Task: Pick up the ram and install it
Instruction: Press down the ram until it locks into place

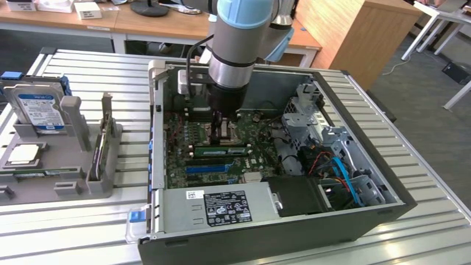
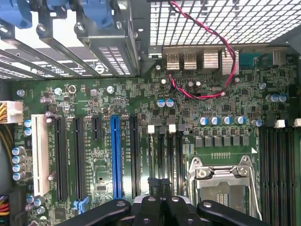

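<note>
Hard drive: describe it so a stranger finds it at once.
Left of the open computer case in the exterior view stands a grey holder. The hard drive stands upright at its far end, the only silver box with a blue-white label.

An open computer case (image 1: 243, 243) lies on the slatted bench (image 1: 434, 221), its green motherboard (image 2: 197, 122) exposed. At the exterior view's left, a grey holder (image 1: 44, 182) carries a hard drive (image 1: 41, 110) and an upright bracketed card (image 1: 103, 138).
</note>
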### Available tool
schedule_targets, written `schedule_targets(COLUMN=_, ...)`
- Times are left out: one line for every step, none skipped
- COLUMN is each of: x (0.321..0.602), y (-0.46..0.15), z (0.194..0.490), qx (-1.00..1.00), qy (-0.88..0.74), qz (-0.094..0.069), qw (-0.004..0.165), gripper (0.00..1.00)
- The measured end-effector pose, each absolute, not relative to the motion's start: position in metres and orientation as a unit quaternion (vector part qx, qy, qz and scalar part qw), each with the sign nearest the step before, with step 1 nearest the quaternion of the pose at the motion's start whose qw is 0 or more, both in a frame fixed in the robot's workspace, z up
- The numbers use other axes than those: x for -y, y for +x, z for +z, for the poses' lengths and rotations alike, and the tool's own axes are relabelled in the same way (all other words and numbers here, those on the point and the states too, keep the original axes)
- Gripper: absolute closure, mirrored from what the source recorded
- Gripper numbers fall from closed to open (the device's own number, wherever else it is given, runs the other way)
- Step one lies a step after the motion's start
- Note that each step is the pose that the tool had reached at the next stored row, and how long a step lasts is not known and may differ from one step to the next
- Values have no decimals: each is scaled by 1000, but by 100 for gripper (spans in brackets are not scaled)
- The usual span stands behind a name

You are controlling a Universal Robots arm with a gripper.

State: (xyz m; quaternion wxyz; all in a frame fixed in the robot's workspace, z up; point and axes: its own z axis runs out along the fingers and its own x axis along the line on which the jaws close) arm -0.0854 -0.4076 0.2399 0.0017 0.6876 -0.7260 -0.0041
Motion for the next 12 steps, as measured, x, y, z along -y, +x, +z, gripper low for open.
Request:
schedule_targets(x=408, y=-85, z=240, qx=726, qy=688, qz=-4, qw=2, gripper=89)
schedule_targets(x=408, y=-85, z=240, qx=726, qy=688, qz=-4, qw=2, gripper=89)
schedule_targets(x=408, y=-85, z=240, qx=726, qy=688, qz=-4, qw=2, gripper=89)
schedule_targets(x=408, y=-85, z=240, qx=726, qy=688, qz=-4, qw=2, gripper=89)
schedule_targets(x=408, y=-86, z=240, qx=726, qy=688, qz=-4, qw=2, gripper=89)
schedule_targets(x=408, y=-86, z=240, qx=726, qy=687, qz=-4, qw=2, gripper=89)
schedule_targets(x=408, y=-86, z=240, qx=726, qy=688, qz=-4, qw=2, gripper=89)
schedule_targets(x=408, y=-85, z=240, qx=726, qy=688, qz=-4, qw=2, gripper=89)
schedule_targets(x=408, y=-85, z=240, qx=726, qy=688, qz=-4, qw=2, gripper=89)
schedule_targets(x=408, y=-85, z=240, qx=726, qy=688, qz=-4, qw=2, gripper=89)
schedule_targets(x=408, y=-85, z=240, qx=726, qy=688, qz=-4, qw=2, gripper=89)
schedule_targets(x=409, y=-85, z=240, qx=726, qy=688, qz=-4, qw=2, gripper=89)
